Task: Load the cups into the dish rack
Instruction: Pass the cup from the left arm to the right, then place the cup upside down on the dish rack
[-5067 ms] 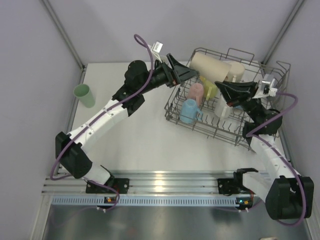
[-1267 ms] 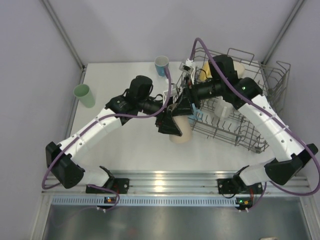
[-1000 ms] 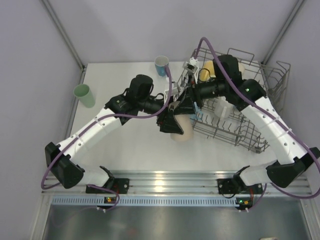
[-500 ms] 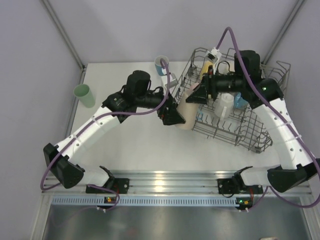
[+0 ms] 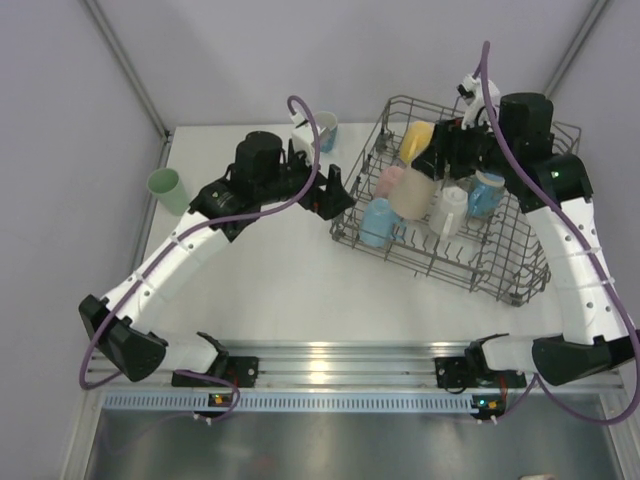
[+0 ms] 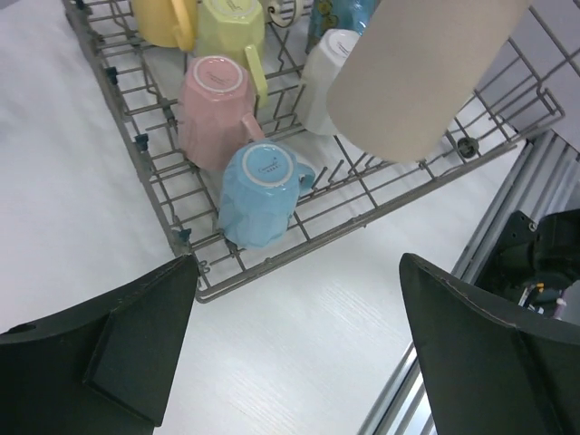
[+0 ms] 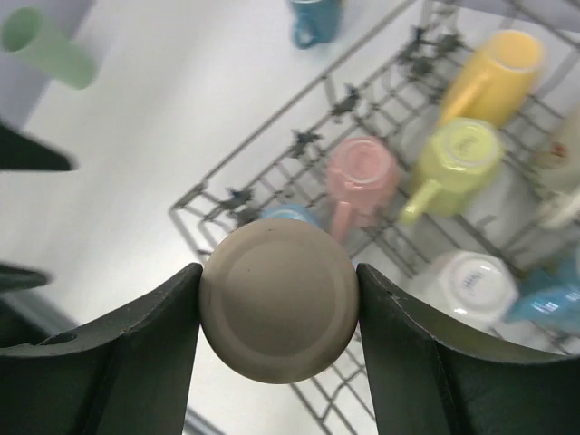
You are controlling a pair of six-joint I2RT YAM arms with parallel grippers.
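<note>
Top view: left fingers (image 5: 338,190) spread, empty; beige tumbler (image 5: 408,196) well to their right, over the dish rack (image 5: 500,282). Left wrist: pink mug (image 6: 214,109) and light blue mug (image 6: 263,192) inverted in the rack ahead. Right wrist: right fingers (image 7: 118,362) pinch the tumbler, its long axis running away from them toward the rack; we judge lowering comes next.

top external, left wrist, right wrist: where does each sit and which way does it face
top external: fixed above and behind the bases, looking down on the table and dish rack; left arm and right arm show whole.
left wrist: on the left arm, looking down between the open left fingers at pink mug and light blue mug in the rack.
right wrist: on the right arm, looking down the beige tumbler clamped in the right fingers, above the rack.
shared: both wrist views show tumbler and pink mug.
</note>
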